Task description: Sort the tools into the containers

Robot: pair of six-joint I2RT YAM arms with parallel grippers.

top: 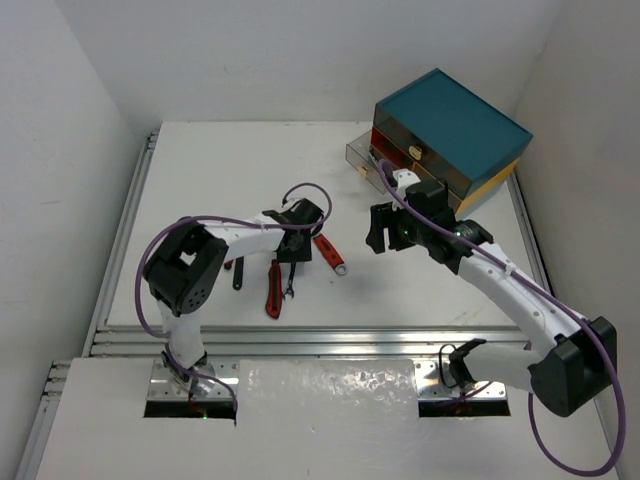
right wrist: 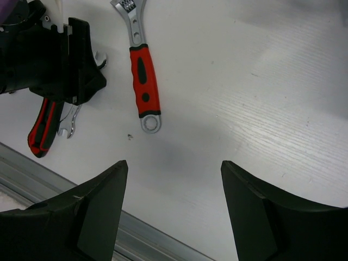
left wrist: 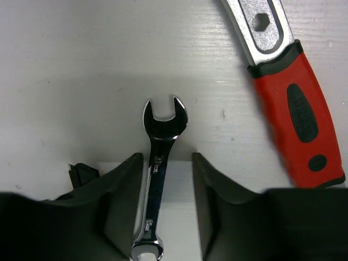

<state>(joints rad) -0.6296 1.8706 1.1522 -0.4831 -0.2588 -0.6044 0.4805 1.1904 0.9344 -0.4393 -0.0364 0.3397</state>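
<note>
Spanner (left wrist: pixel 155 179), slim, silver, open-ended. Lay flat on the table (top: pixel 220 170) among the loose tools, head pointing away from the wrist, shaft running between the fingers (left wrist: pixel 122 201) of the left gripper (left wrist: pixel 166 174).

Left gripper: jaws stood part-way open, one on each side of the shaft. One was almost against it and the other had a strip of table showing between. Nothing was clamped.

Right gripper (right wrist: pixel 174 179): spread wide, empty, hovering above bare table between the tools and the chest (top: pixel 450 120).

Neighbours: red-handled wrench (left wrist: pixel 296 114) near the spanner but apart from it. A utility knife was just beside the spanner on the other side.

Destination: chest at the far right corner, drawers (top: pixel 362 155) facing the tools. The smoky one looked drawn out a little, though this could not be told for certain.

Handling notes, as judgement:
- The shaft sat off-centre, so the wrist wanted a small sideways shift for both pads to meet it together rather than push it across the table.
- Thin steel lying low called for fingertips right down at the surface before closing.
- A grip near mid-shaft would keep the spanner from tipping.
- A smooth, narrow shaft was likely to slip, so a firm close and a straight lift were advised.
- The carry was best routed clear of the wrench and of the right gripper.
</note>
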